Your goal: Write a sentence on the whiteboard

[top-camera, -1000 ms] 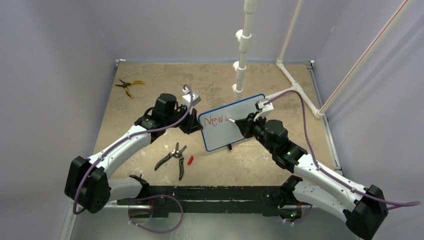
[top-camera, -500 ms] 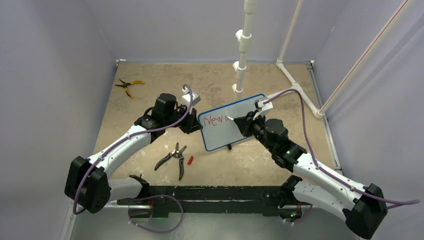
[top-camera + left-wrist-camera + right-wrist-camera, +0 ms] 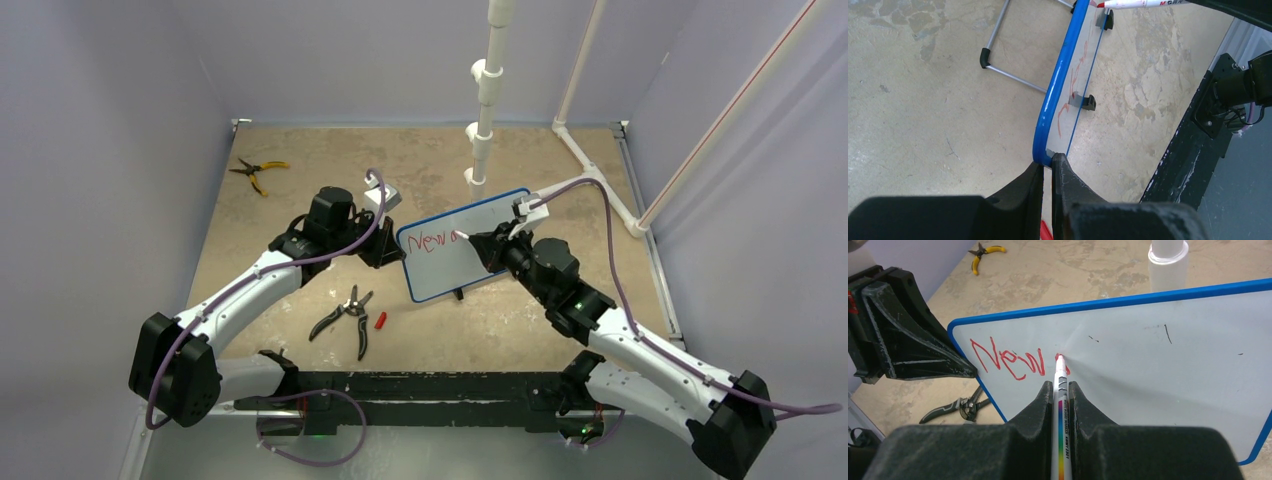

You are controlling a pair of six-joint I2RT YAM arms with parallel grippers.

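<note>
Over a tan table, the right gripper clamps a marker, tip touching the whiteboard at frame centre beside the sentence, red "New", while the left wrist view shows the left gripper pinching its blue corner

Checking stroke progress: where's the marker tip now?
Right wrist view: the marker tip sits on the whiteboard, just right of the red lettering, held by the right end effector.

Pale lavender walls around a mottled tan tabletop, white pipe frame at back.
</note>
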